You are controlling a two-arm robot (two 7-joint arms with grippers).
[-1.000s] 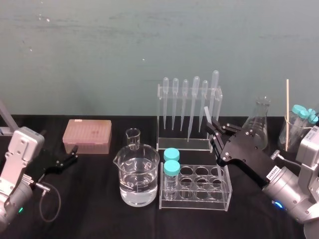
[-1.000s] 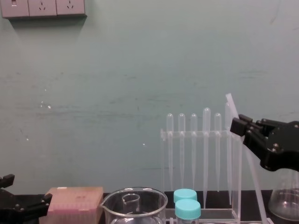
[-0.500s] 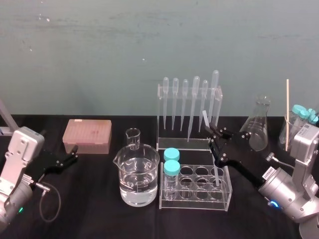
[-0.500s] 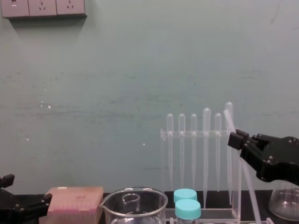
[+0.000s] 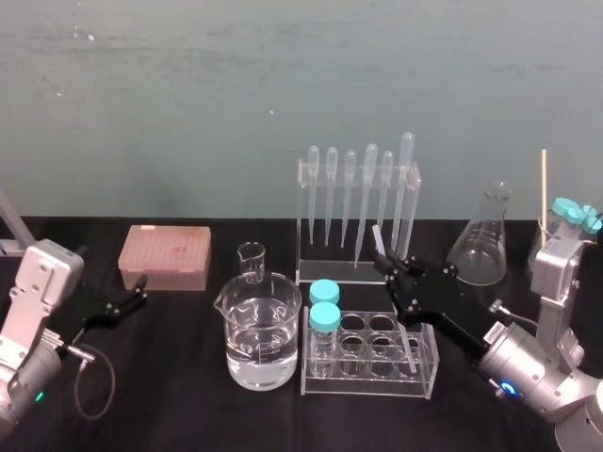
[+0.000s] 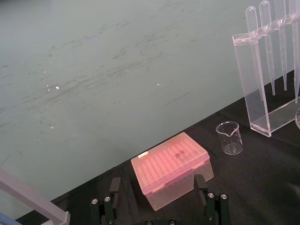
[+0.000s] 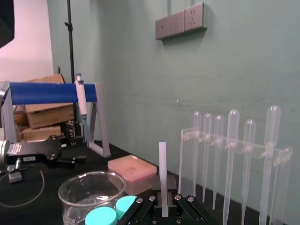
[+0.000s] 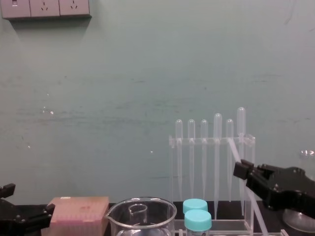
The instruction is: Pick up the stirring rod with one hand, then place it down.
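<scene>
Head view: right tool clamped on stirring rod. Rod tilted, lower end seemingly inside right end of tube rack. Pick-up looks done; set-down and release not yet done. Left tool parked far left, fingers spread, empty.

Whitish stirring rod, black right gripper, seemingly pale pink box.

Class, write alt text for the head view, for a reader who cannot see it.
The right gripper holds the stirring rod tilted, its lower end at the clear tube rack. Beside the rack stands a beaker of clear liquid; the left gripper rests open at far left.
</scene>
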